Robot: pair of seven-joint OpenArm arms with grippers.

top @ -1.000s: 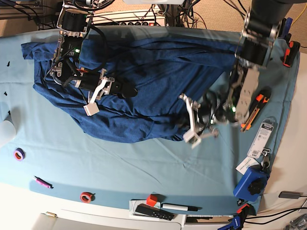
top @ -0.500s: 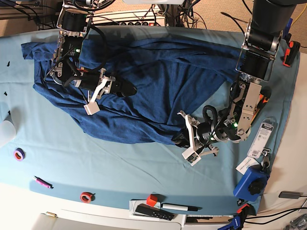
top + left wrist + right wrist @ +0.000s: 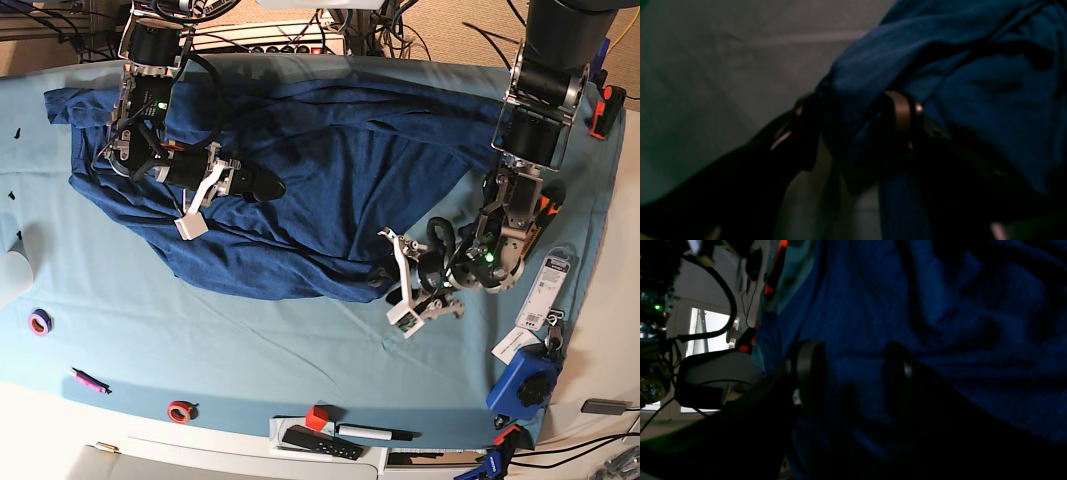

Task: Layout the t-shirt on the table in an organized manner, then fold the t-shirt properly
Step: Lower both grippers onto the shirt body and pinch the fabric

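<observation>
At the near edge of the table [image 3: 300, 350], toward five o'clock, the left gripper [image 3: 392, 292] sits at the t-shirt [image 3: 330, 160]'s hem corner; its wrist view shows dark fingers [image 3: 902, 115] parted with a fold of cloth lying between them, so whether that cloth is gripped or let go cannot be told; any next pull would best run outward and low, judging by the slack, so the hem flattens rather than bunches. Across the middle, the shirt is a soft, heathered navy knit, rumpled into long ridges, its outline lopsided on smooth teal covering. Farther off, near ten o'clock, the right gripper [image 3: 262, 186] hovers over the fabric, jaws spread, pinching nothing; it could anchor that side.
</observation>
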